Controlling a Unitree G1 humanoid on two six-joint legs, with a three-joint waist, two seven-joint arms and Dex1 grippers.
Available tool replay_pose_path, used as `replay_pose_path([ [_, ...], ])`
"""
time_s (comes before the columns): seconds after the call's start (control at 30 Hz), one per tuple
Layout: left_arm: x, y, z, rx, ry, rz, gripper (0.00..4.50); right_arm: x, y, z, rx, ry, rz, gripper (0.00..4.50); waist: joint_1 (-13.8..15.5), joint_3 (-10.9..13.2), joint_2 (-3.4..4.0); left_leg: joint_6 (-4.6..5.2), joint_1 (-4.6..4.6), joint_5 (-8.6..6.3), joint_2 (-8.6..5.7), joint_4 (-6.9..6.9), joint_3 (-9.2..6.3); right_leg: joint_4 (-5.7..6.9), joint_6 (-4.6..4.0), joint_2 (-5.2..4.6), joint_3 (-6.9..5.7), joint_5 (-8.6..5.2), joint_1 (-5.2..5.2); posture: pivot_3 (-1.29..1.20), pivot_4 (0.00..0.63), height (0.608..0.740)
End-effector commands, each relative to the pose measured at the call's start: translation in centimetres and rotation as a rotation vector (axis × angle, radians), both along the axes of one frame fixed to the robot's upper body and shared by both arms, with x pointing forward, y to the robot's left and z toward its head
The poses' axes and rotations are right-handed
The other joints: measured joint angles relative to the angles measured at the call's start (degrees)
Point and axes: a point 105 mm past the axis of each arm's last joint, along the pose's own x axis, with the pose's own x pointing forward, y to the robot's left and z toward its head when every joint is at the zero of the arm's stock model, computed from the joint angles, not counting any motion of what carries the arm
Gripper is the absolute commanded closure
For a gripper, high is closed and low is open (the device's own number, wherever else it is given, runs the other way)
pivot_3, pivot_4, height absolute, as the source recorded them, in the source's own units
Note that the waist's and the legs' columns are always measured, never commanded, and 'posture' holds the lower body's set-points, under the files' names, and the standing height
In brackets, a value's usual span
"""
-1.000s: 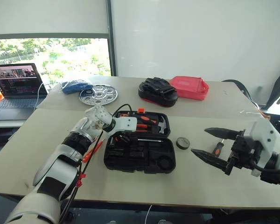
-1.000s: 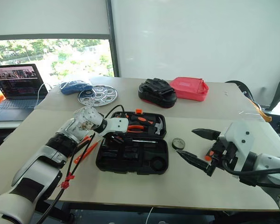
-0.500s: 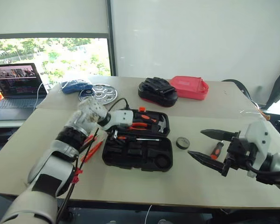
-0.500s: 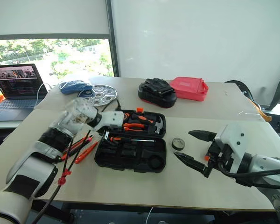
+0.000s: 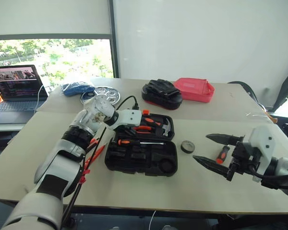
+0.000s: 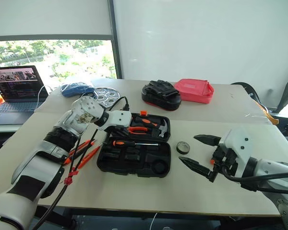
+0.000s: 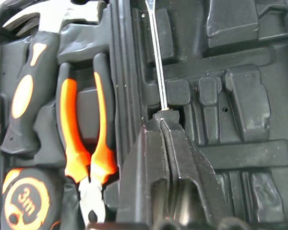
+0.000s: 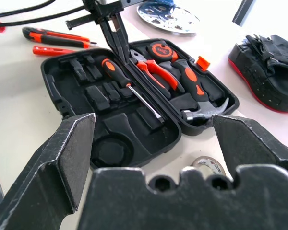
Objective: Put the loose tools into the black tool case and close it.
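Left jaws closed, right spread; beige table (image 5: 134,191), laptop (image 5: 17,91), window (image 5: 62,57).

One screwdriver (image 6: 126,143) lies in the open tool case (image 6: 134,163).

Black tool case (image 6: 134,160) holds orange-and-black screwdriver (image 6: 121,143), pliers (image 6: 140,129).

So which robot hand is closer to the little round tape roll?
The right one. The right gripper hangs open just beside the tape roll, while the left gripper, shut, is across the open black tool case from it.
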Motion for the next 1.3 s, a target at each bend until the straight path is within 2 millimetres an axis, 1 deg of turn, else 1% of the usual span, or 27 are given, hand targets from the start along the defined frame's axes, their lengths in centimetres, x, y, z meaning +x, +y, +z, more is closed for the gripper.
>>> replay_pose_path([
  [0.03, 0.2, -0.2, -0.9, 0.036, -0.021, -0.002, 4.49, 0.1, 0.1, 0.6, -0.018, -0.046, 0.006, 0.0, 0.0, 0.0, 0.0, 0.0, 0.0, 0.0, 0.0, 0.0, 0.0, 0.0, 0.0, 0.0, 0.0, 0.0, 0.0, 0.0, 0.15, 0.74],
  [0.33, 0.7, -1.1, -2.4, 0.054, -0.038, -0.002, 4.49, 0.2, 0.4, 0.6, -0.005, -0.045, 0.007, 0.0, 0.4, 0.0, 0.0, 0.0, 0.02, 0.0, -0.01, 0.01, -0.01, 0.0, 0.0, -0.01, 0.0, 0.0, 0.04, 0.0, 0.15, 0.74],
  [0.43, 0.7, -1.3, -2.1, 0.023, -0.02, 0.012, 4.49, 0.1, 0.5, 0.6, 0.002, -0.046, 0.01, 0.0, 0.8, 0.0, 0.01, 0.0, 0.09, 0.0, -0.03, 0.05, -0.01, 0.0, 0.03, -0.02, 0.0, 0.01, 0.14, 0.0, 0.15, 0.74],
  [0.53, 0.8, -1.0, -1.6, 0.012, -0.018, 0.024, 4.49, -0.1, 0.6, 0.6, 0.012, -0.043, 0.012, 0.0, 0.8, 0.0, 0.01, 0.0, 0.08, 0.0, -0.03, 0.1, -0.01, 0.02, 0.04, -0.02, 0.01, 0.03, 0.14, 0.0, 0.15, 0.74],
  [0.63, 1.0, -0.7, -1.7, 0.021, -0.026, 0.032, 4.49, -0.2, 0.7, 0.5, 0.016, -0.042, 0.014, 0.0, 0.8, 0.0, 0.01, 0.0, 0.06, 0.0, -0.03, 0.09, -0.02, 0.02, 0.04, -0.01, 0.01, 0.03, 0.12, 0.0, 0.15, 0.74],
  [0.73, 1.2, -0.6, -2.3, 0.042, -0.044, 0.039, 4.49, -0.2, 0.8, 0.6, 0.023, -0.042, 0.018, 0.0, 0.8, 0.0, 0.01, 0.0, 0.07, 0.0, -0.03, 0.09, -0.02, 0.02, 0.04, -0.01, 0.01, 0.03, 0.12, 0.0, 0.15, 0.74],
  [0.93, 1.2, -1.6, -4.1, 0.101, -0.053, 0.015, 4.49, -0.2, 1.0, 0.6, 0.03, -0.043, 0.023, 0.0, 1.3, 0.0, 0.06, 0.0, 0.15, 0.01, -0.04, 0.18, -0.01, 0.03, 0.07, -0.01, 0.01, 0.05, 0.26, 0.0, 0.15, 0.74],
  [1.07, 1.3, -1.4, -5.0, 0.144, -0.069, 0.007, 4.49, -0.1, 0.9, 0.5, 0.026, -0.042, 0.019, 0.0, 1.5, -0.1, 0.11, 0.06, 0.19, 0.05, -0.1, 0.22, -0.04, 0.02, 0.11, -0.02, 0.06, 0.07, 0.37, 0.0, 0.15, 0.74],
  [1.17, 1.5, -1.4, -4.8, 0.121, -0.066, 0.025, 4.49, -0.1, 0.7, 0.4, 0.023, -0.039, 0.009, 0.0, 1.5, -0.1, 0.12, 0.07, 0.4, 0.06, -0.11, 0.22, -0.03, 0.01, 0.13, -0.02, 0.1, 0.08, 0.61, 0.0, 0.15, 0.74],
  [1.23, 1.5, -1.3, -3.3, 0.026, -0.018, 0.069, 4.49, 0.0, 0.4, 0.5, 0.036, -0.04, -0.016, 0.0, 1.4, -0.1, 0.11, 0.07, 0.58, 0.06, -0.1, 0.2, -0.04, -0.02, 0.18, -0.01, 0.08, 0.04, 0.8, 0.0, 0.15, 0.74],
  [1.3, 1.3, -1.1, -2.2, -0.04, 0.028, 0.099, 4.49, 0.1, 0.2, 0.6, 0.047, -0.04, -0.034, 0.0, 1.1, -0.1, 0.1, 0.07, 0.71, 0.06, -0.07, 0.17, -0.03, -0.06, 0.51, 0.0, 0.08, -0.17, 0.92, 0.0, 0.15, 0.74],
])
